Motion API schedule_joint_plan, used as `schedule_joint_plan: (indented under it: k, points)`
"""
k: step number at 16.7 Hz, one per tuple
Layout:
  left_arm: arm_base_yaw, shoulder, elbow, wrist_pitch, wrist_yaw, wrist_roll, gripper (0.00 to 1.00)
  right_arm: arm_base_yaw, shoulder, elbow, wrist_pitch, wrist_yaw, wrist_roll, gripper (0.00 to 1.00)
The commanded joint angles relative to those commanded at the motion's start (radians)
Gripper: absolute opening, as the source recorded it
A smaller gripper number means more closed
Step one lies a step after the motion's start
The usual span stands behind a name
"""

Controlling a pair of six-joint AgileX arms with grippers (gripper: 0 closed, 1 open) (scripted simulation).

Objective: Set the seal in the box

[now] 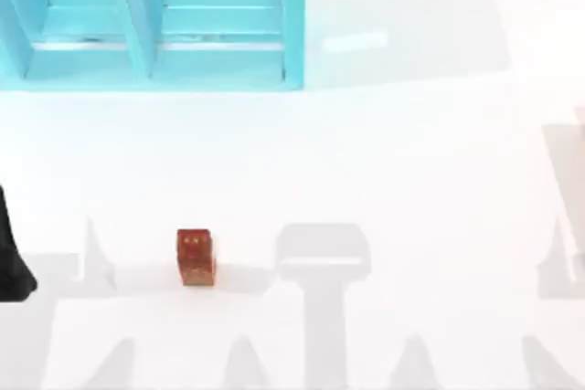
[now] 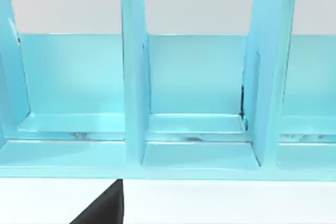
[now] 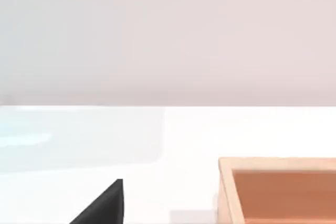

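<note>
The seal (image 1: 195, 258), a small reddish-brown block with pale dots on top, stands upright on the white table, left of centre and towards the front. The turquoise box (image 1: 292, 25) stands at the back left, its dividers forming compartments that open towards the table. My left arm (image 1: 11, 258) is a dark shape at the table's left edge, well left of the seal and apart from it. The left wrist view faces the box (image 2: 134, 77) straight on, with a black corner of my left gripper (image 2: 105, 206) low in the picture. A black corner of my right gripper (image 3: 105, 205) appears in the right wrist view.
An orange-brown wooden tray (image 3: 227, 192) lies on the table close to the right gripper in the right wrist view. Open white table lies between the seal and the box. Grey arm shadows fall across the front of the table.
</note>
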Motion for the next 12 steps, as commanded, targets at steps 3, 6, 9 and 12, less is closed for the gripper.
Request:
schedule_joint_plan:
  k: [3, 6, 9, 12]
  points:
    - [0.0, 0.0, 0.0, 0.0, 0.0, 0.0, 1.0, 0.005, 0.008, 0.009, -0.005, -0.001, 0.004, 1.0]
    - [0.0, 0.0, 0.0, 0.0, 0.0, 0.0, 1.0, 0.046, 0.085, 0.092, -0.05, -0.003, 0.041, 1.0]
    - [0.0, 0.0, 0.0, 0.0, 0.0, 0.0, 1.0, 0.12, 0.24, 0.252, -0.141, -0.002, 0.109, 1.0]
    - [0.0, 0.0, 0.0, 0.0, 0.0, 0.0, 1.0, 0.219, 0.468, 0.462, -0.279, 0.008, 0.199, 1.0]
